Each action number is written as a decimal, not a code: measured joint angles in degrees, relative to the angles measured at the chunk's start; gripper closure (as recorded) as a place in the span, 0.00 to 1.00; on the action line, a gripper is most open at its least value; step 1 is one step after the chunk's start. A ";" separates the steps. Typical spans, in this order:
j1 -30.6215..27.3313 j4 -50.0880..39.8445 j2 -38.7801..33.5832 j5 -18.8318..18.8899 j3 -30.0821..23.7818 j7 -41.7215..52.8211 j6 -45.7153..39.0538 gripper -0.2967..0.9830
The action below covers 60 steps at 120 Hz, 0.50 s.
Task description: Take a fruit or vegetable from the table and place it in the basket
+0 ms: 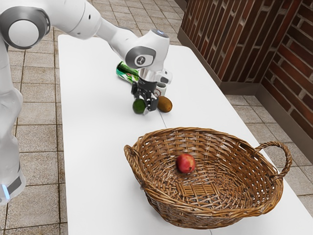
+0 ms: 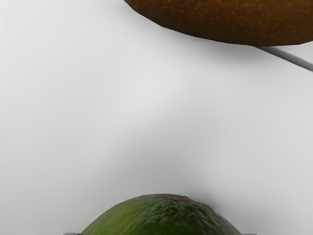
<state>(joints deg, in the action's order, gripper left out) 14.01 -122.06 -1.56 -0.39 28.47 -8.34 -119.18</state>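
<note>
The jaws pinch the green fruit from both sides, well apart from the basket, so the arm should lift straight up, clear the basket's rim and release low inside.

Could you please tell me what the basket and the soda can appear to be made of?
The brown oval basket looks like glossy woven wicker, with interlaced strands and rope-twisted handles. The green cylindrical can seems to be printed metal, probably aluminium, judging by its shiny highlights.
</note>
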 joint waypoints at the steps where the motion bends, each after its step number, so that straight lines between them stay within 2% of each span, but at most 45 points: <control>1: -0.02 0.01 0.00 0.01 0.00 0.00 0.00 0.48; 60: -0.32 2.74 -1.21 0.29 0.04 0.11 0.91 0.51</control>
<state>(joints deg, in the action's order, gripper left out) 13.69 -119.32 -2.78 -0.10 28.51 -8.23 -118.27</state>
